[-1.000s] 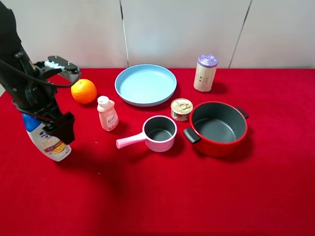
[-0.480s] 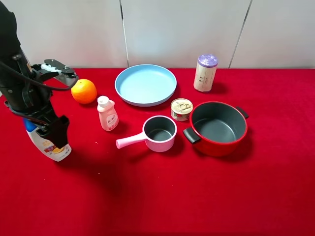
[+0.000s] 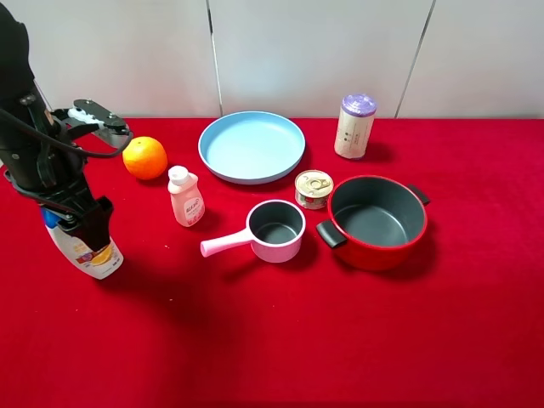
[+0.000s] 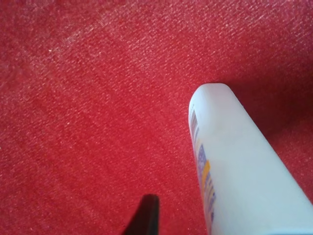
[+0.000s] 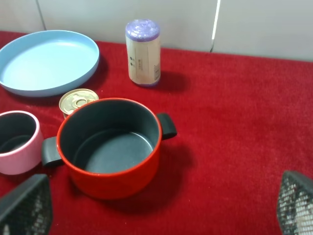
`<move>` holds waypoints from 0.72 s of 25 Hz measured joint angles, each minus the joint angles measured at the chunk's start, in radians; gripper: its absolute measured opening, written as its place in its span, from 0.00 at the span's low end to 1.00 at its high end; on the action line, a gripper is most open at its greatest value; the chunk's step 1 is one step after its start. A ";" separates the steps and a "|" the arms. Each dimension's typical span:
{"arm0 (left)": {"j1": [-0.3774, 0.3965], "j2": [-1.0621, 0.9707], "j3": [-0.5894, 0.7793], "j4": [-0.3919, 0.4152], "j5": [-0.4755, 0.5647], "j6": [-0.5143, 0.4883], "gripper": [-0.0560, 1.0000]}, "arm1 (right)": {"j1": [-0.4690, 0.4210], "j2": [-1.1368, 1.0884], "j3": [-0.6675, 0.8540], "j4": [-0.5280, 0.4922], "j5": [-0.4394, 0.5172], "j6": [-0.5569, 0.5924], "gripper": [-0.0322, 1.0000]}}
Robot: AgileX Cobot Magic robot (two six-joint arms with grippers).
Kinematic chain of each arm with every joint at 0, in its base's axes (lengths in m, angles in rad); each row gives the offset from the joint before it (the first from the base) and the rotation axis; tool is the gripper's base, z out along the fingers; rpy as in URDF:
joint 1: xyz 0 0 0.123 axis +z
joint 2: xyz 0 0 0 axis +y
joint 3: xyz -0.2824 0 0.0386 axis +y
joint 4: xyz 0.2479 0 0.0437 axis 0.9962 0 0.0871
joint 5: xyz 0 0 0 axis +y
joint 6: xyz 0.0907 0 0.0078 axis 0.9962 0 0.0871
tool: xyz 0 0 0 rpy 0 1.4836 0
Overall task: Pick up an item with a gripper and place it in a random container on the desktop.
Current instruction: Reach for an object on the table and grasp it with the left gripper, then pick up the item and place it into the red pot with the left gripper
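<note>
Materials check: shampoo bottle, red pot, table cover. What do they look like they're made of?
Shampoo bottle: probably plastic, smooth white with a soft sheen and a printed label.
Red pot: likely coated metal, glossy red outside with a matte dark grey lining; the black handles look like plastic.
Table cover: red fabric with a fine woven or felt-like texture, matte.

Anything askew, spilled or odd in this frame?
The shampoo bottle at the far left stands upright at the left tool. The red pot and pink saucepan sit upright; nothing looks spilled.
</note>
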 joint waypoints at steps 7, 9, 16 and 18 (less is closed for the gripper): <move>0.000 0.000 0.000 0.000 -0.002 -0.001 0.62 | 0.000 0.000 0.000 0.000 0.000 0.000 0.70; 0.000 0.000 0.000 0.001 -0.002 -0.002 0.52 | 0.000 0.000 0.000 0.000 0.000 0.000 0.70; 0.000 0.000 0.000 0.003 -0.005 -0.002 0.41 | 0.000 0.000 0.000 0.000 0.000 0.000 0.70; 0.000 0.000 0.000 0.003 -0.005 -0.002 0.41 | 0.000 0.000 0.000 0.000 0.000 0.000 0.70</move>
